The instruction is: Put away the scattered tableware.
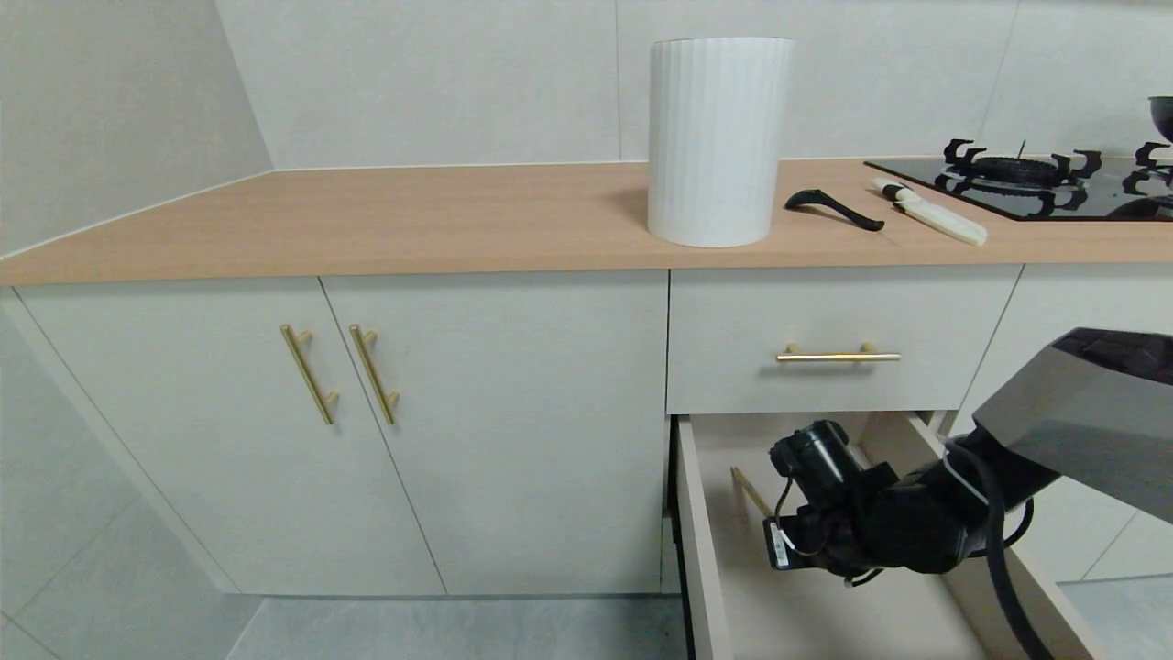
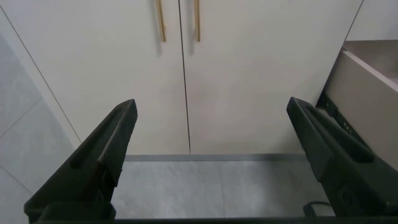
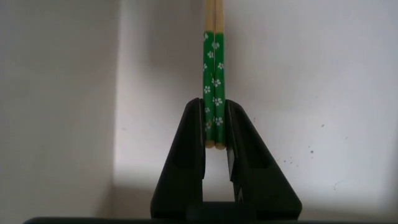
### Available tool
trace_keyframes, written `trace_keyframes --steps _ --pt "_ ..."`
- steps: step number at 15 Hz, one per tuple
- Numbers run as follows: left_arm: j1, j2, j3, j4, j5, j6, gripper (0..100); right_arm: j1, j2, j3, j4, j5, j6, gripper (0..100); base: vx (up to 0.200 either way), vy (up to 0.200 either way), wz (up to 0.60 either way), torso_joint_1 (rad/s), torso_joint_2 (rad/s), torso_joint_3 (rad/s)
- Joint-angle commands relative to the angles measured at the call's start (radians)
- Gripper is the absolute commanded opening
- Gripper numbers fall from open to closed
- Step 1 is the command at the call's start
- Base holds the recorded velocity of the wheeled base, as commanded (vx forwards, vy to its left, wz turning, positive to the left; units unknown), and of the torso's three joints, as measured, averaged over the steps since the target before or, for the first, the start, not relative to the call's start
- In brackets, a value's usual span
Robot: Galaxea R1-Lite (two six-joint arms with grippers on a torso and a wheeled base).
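Note:
A pair of wooden chopsticks (image 3: 214,68) with green flowered ends is held by that end in my right gripper (image 3: 214,115), whose fingers are shut on it. The gripper (image 1: 777,536) sits low inside the open lower drawer (image 1: 701,550), and the chopsticks (image 1: 750,490) point toward the drawer's back. On the wooden counter (image 1: 412,220) lie a black spoon (image 1: 829,206) and a white knife (image 1: 930,213). My left gripper (image 2: 211,109) stands open with nothing between its fingers, facing the cabinet doors (image 2: 186,74).
A tall white ribbed container (image 1: 718,137) stands on the counter left of the spoon. A black gas hob (image 1: 1035,179) sits at the counter's right end. A shut drawer with a brass handle (image 1: 838,356) lies above the open one.

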Motion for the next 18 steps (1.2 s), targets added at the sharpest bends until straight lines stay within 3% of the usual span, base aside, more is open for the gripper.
trace_keyframes --steps 1,18 --pt "0.0 0.0 0.0 0.0 0.0 0.0 100 0.001 0.056 -0.001 0.001 0.0 -0.004 0 0.0 0.0 0.0 0.0 0.0 0.0" --pt "0.0 0.0 0.0 0.0 0.0 0.0 100 0.018 0.155 -0.008 -0.004 0.003 -0.021 0 0.0 0.0 0.0 0.0 0.0 0.0"
